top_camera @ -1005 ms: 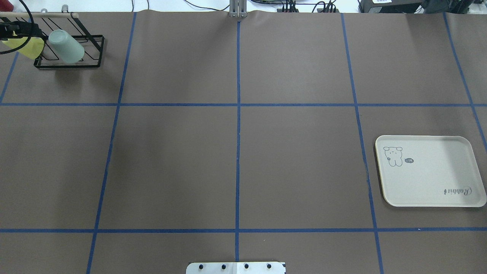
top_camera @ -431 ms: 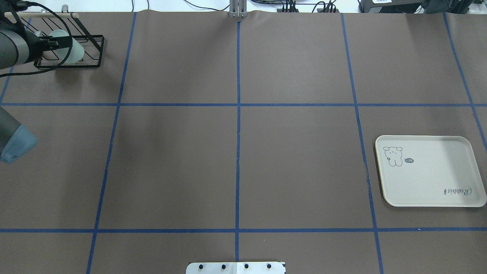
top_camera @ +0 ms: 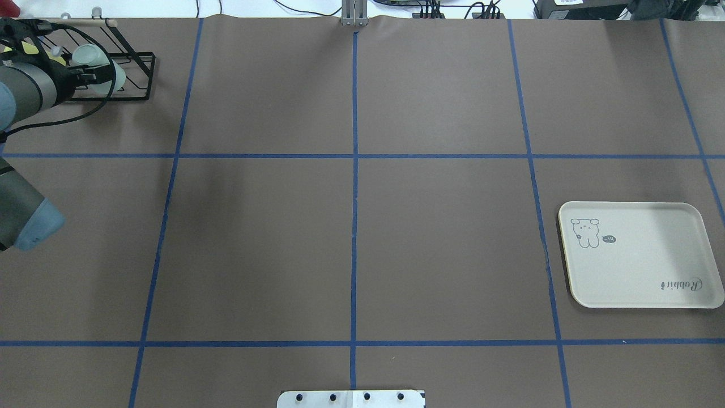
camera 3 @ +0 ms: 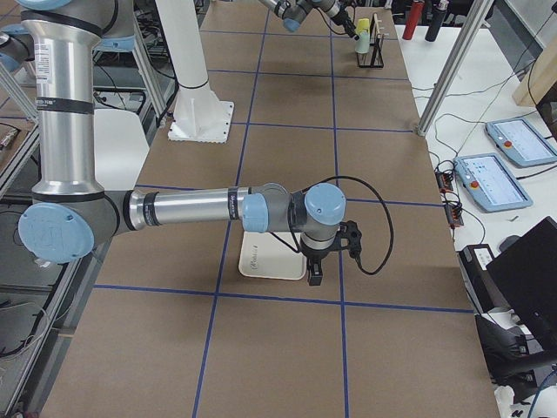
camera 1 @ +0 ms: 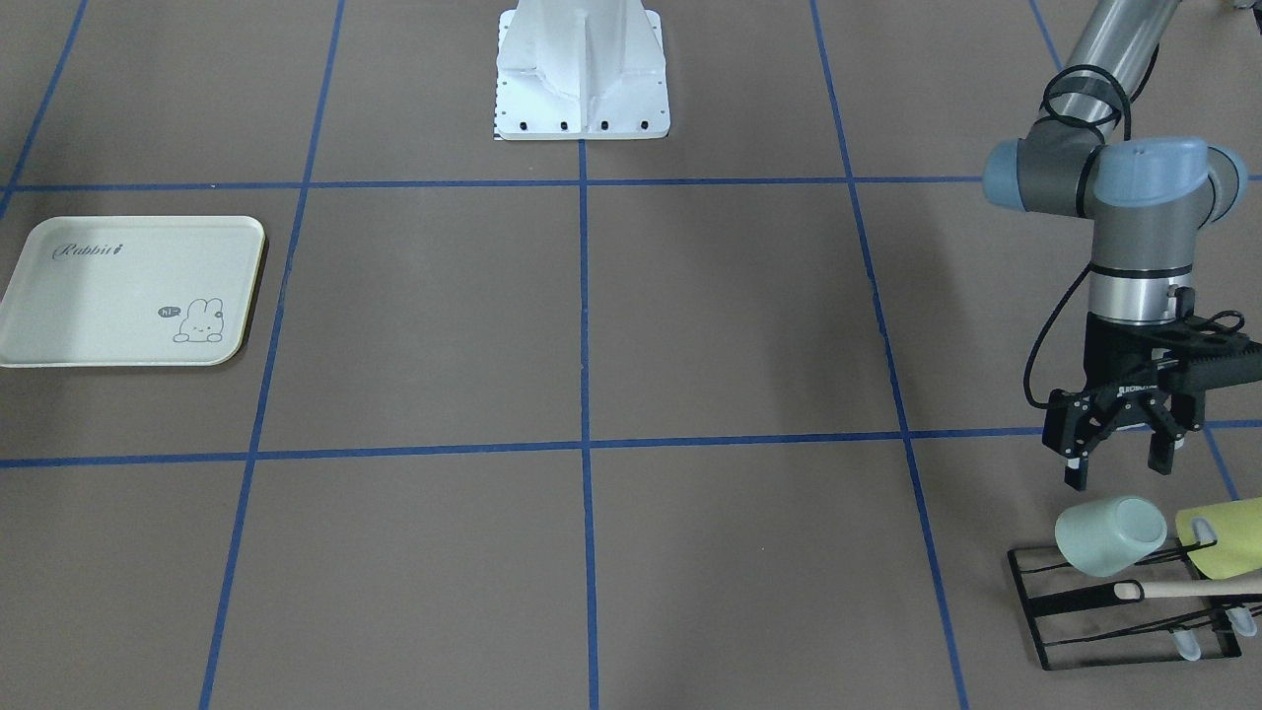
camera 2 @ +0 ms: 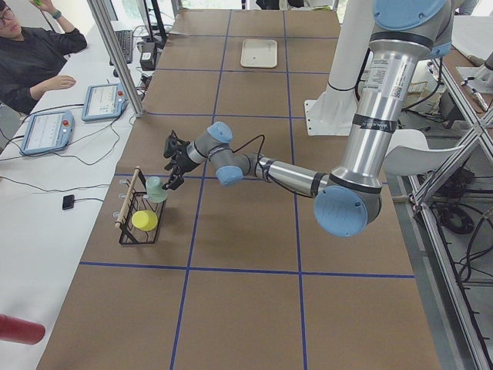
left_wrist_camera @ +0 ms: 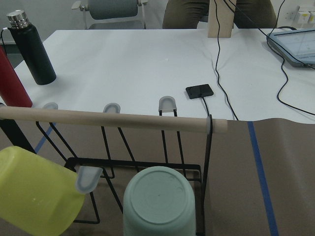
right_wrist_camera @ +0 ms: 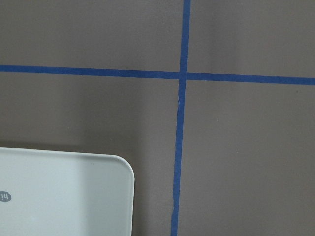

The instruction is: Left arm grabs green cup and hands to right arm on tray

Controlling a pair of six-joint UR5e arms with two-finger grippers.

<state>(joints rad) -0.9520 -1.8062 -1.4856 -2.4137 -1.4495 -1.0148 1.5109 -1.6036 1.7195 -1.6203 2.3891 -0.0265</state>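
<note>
Currently: left gripper (camera 1: 1119, 465) has jaws apart and hovers just beside green cup (camera 1: 1111, 533), nothing clamped. Green cup hangs tilted on peg of black wire rack (camera 1: 1080, 598), base facing outward, near rack's wooden rod (camera 1: 1183, 589). Yellow-green cup (camera 1: 1227, 537) sits on neighbouring peg, just beside it. Tray (camera 1: 128, 296) lies flat at opposite end of table, well apart from rack. Right gripper (camera 3: 315, 266) is at tray's edge, seen in side view only; fingers are apart.
</note>
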